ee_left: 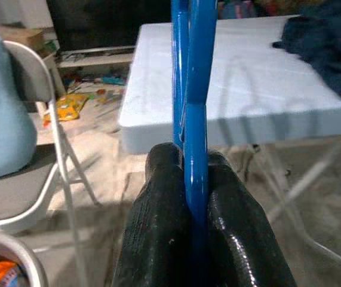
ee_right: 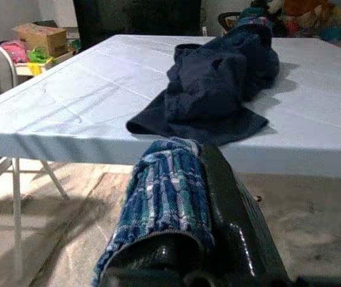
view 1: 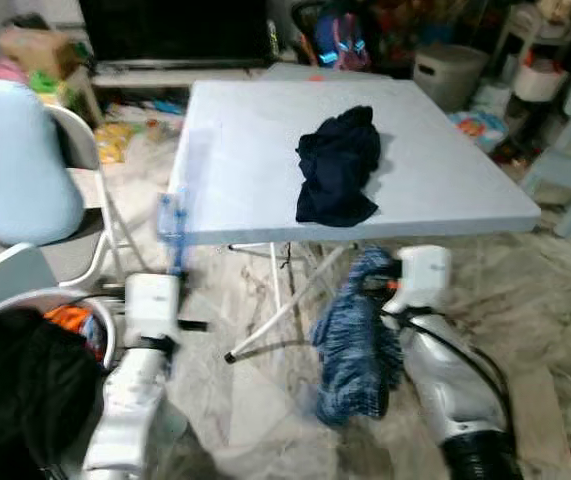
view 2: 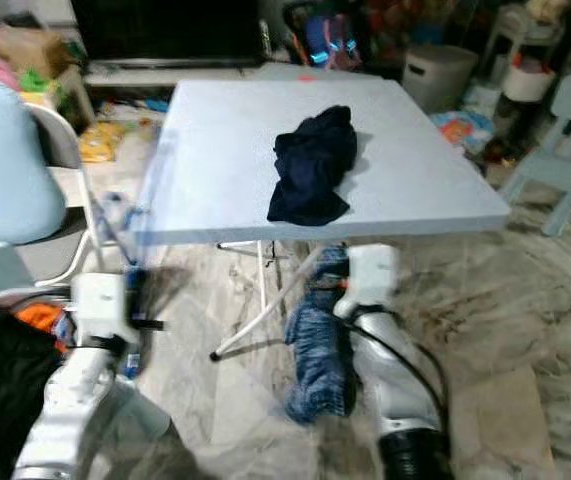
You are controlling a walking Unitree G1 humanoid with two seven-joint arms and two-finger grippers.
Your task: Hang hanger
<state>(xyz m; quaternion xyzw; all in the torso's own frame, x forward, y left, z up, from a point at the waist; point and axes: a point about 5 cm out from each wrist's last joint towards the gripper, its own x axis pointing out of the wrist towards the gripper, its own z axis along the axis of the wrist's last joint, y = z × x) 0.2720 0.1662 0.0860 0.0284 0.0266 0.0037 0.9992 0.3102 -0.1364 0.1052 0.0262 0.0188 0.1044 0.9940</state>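
My left gripper (ee_left: 195,179) was pinched on the blue hanger (ee_left: 193,89), its thin, stiff, probably slippery rods rising just ahead. My right gripper (ee_right: 185,173) was clamped on a soft checked cloth (view 1: 355,345) drooping beneath it.

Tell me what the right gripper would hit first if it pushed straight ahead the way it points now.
Probably the near edge of the light blue table; the right gripper, shut on the plaid cloth, sits about level with it. The dark garment lies just beyond. Depth is unclear.
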